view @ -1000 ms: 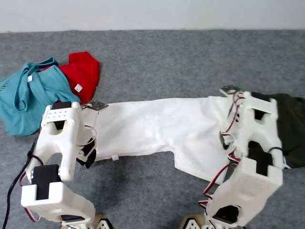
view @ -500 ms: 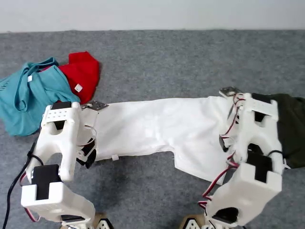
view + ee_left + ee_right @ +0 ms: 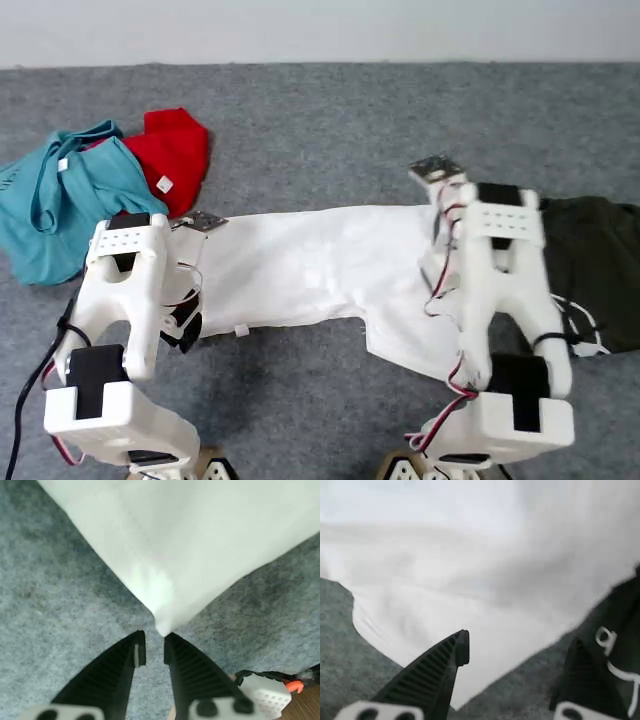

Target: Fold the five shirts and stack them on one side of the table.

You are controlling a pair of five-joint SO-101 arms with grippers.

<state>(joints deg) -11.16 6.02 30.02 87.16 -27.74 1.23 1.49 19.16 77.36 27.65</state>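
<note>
A white shirt [image 3: 330, 270] lies spread flat across the middle of the grey table. My left gripper [image 3: 190, 325] sits at the shirt's near-left corner. In the left wrist view the left gripper [image 3: 154, 642] has its fingers a narrow gap apart, with the white shirt's corner [image 3: 162, 625] just at the tips. My right arm [image 3: 495, 260] reaches over the shirt's right part. The right gripper [image 3: 517, 652] stands wide open above the white shirt [image 3: 470, 570], holding nothing. A dark green shirt [image 3: 595, 255] lies at the right, partly under the white one.
A crumpled teal shirt [image 3: 60, 200] and a red shirt [image 3: 175, 150] lie together at the far left. Bare grey carpet [image 3: 350, 130] stretches along the back of the table. A strip of carpet also runs in front of the white shirt.
My right arm has swung to the left and farther back over the white shirt. The left arm and the shirts have stayed put.
</note>
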